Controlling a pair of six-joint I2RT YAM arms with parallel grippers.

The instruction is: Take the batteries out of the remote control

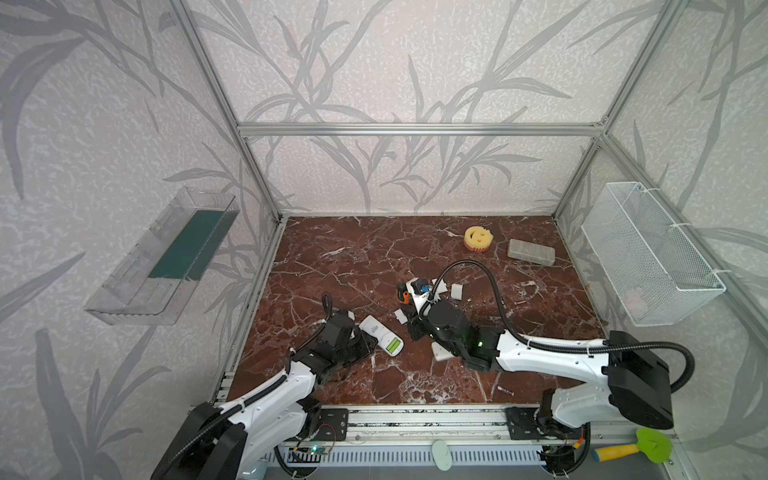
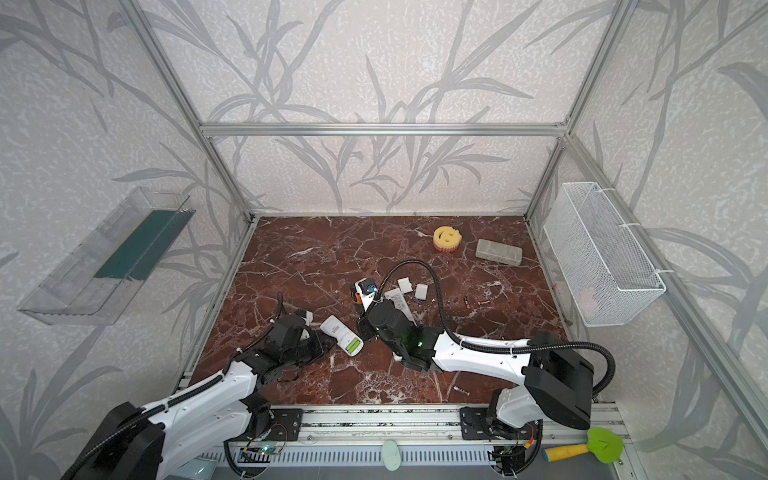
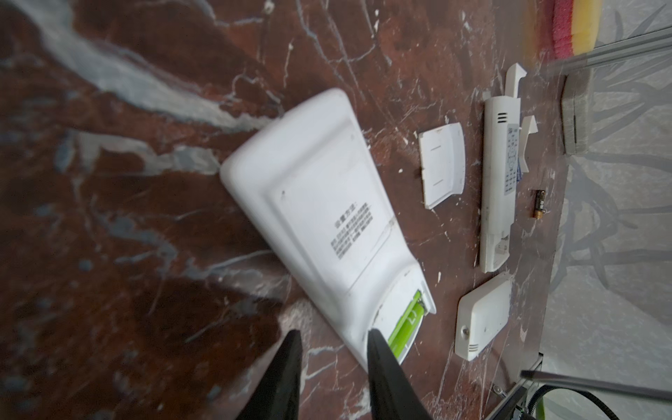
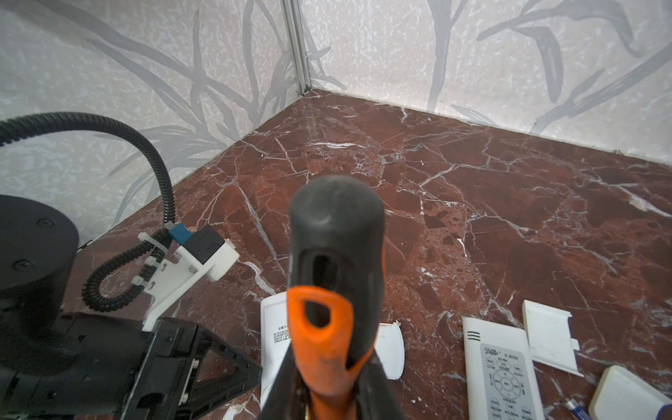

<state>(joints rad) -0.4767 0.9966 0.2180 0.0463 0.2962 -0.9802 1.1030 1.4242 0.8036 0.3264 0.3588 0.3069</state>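
Lime-green batteries (image 3: 403, 327) sit in the remote's (image 3: 320, 203) open bay. Left claw (image 3: 332, 332) gapes empty beside them, right claw (image 4: 331, 363) clenches the screwdriver (image 4: 336, 236). Nothing pins the remote, so prying could skid it.

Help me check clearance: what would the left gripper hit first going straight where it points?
Likely the open end of the white remote, holding the lime green batteries; left gripper looks close, depth unclear.

L gripper (image 3: 332, 336) low w/ jaws parted; R gripper (image 4: 331, 367) clamped tight, both arms stretched fwd.
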